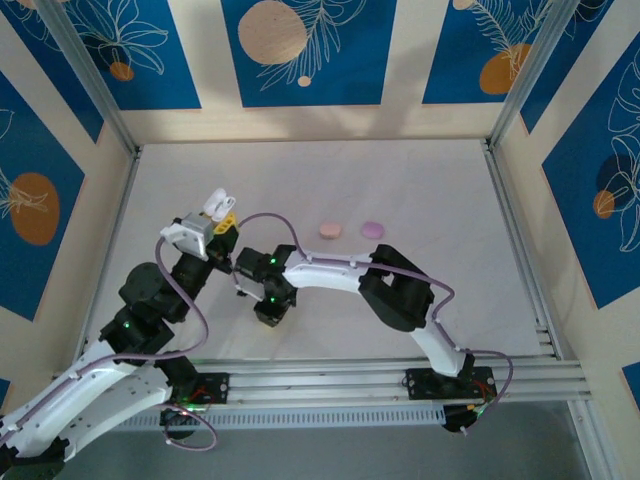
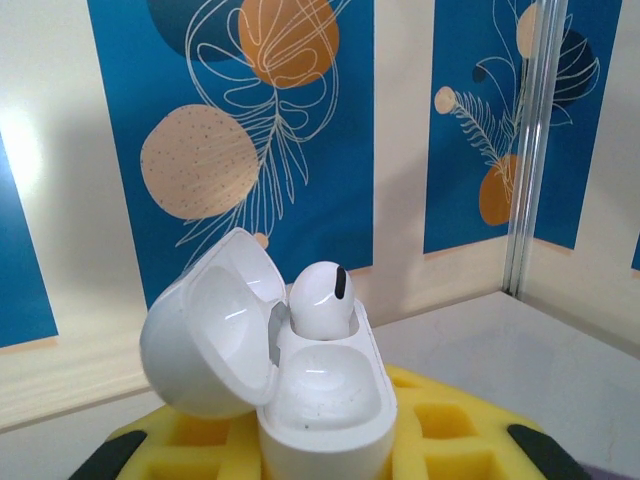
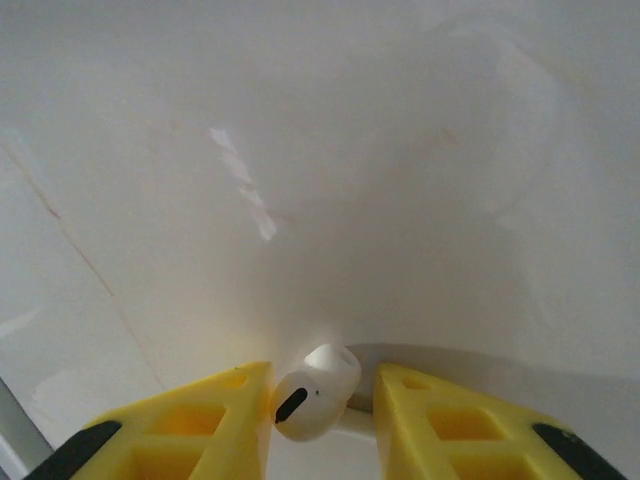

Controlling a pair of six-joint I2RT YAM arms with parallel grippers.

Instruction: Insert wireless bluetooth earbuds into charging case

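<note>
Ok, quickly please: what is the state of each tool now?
Left tool: closed, holding the open white case.
Right tool: jaws either side of a white earbud on the table; gripped or not cannot be told.

No readable text, brand, number or sign in any view. White charging case [image 2: 320, 400] and white earbud [image 2: 322, 298] were plain glossy plastic. Blue wall panels [image 1: 300, 50] on the far wall carried only leaf-and-circle artwork. Pink case [image 1: 330, 229] and purple case [image 1: 372, 229] were too small to tell any marking.
</note>
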